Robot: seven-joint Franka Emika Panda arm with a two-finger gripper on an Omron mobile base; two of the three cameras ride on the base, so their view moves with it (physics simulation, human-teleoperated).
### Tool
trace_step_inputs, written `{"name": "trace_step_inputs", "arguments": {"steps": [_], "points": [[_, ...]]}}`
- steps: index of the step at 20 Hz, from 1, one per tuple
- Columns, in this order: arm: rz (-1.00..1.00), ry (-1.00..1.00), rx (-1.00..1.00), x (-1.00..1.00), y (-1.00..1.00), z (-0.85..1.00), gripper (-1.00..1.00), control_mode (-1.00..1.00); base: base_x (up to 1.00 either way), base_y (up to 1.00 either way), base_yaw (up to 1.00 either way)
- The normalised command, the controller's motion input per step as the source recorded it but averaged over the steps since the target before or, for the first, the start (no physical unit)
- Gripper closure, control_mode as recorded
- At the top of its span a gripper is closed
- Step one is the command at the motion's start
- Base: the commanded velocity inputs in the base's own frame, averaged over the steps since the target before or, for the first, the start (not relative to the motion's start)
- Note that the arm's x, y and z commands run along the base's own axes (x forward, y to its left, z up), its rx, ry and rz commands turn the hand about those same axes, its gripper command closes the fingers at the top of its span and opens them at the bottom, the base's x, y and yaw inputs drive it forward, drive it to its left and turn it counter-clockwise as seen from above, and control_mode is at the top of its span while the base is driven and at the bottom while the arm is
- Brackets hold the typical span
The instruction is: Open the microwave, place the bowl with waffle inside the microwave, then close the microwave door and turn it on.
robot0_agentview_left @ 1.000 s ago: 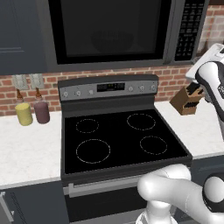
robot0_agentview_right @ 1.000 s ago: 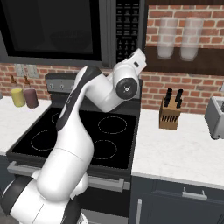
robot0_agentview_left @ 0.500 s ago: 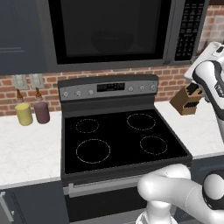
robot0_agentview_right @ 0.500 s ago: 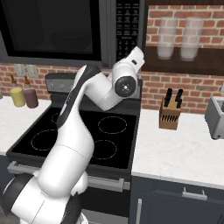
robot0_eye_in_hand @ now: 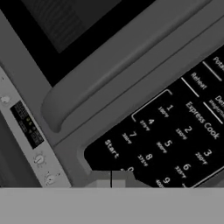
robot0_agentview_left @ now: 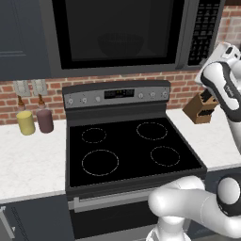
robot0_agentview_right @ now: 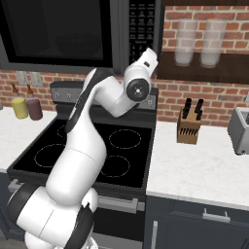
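Right at my fingertips, in the hand view, is the black keypad [robot0_eye_in_hand: 175, 135] of the microwave [robot0_agentview_left: 127, 37]. My gripper [robot0_eye_in_hand: 111, 180] is squeezed all the way shut and holds nothing. I think that is so the two tips make one small poking point for a button. The word Start sits just above my tips, a little to the left, so I judge I am about to press it and turn the microwave on.

Just past the keypad, up and to the left of my tips, runs the long curved bar handle [robot0_eye_in_hand: 127, 65]. Behind it is the microwave door [robot0_agentview_left: 117, 35] with its big dark window. It looks flat and shut against the box, so the closing step seems done.

Behind the glass, in the left base view, I can make out the faint round shape of the bowl [robot0_agentview_left: 120, 44] resting inside. I cannot see the waffle through the dark window.

Down below my hand is the black stove [robot0_agentview_left: 127, 150], with nothing on its rings. Off to one side, on the counter, stands a knife block [robot0_agentview_right: 188, 127]. Farther away, on the other side of the stove, are a yellow bottle [robot0_agentview_left: 26, 122] and a dark red one [robot0_agentview_left: 45, 120].
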Motion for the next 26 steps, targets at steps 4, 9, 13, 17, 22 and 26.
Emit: {"name": "trace_step_inputs", "arguments": {"steps": [4,9,13,17,22,26], "points": [[0.0,0.0,-0.08,0.18,0.09,0.0,1.0,-1.0,0.0,0.0,0.0],[0.0,0.0,-0.09,0.1,0.08,0.0,1.0,-1.0,0.0,0.0,0.0],[0.0,0.0,-0.09,0.14,0.04,0.0,1.0,-1.0,0.0,0.0,0.0],[0.0,0.0,-0.09,0.2,0.04,0.0,1.0,-1.0,0.0,0.0,0.0],[0.0,0.0,-0.09,0.26,0.0,0.0,1.0,-1.0,0.0,0.0,0.0],[0.0,0.0,-0.09,0.27,0.0,0.0,1.0,-1.0,0.0,0.0,0.0]]}}
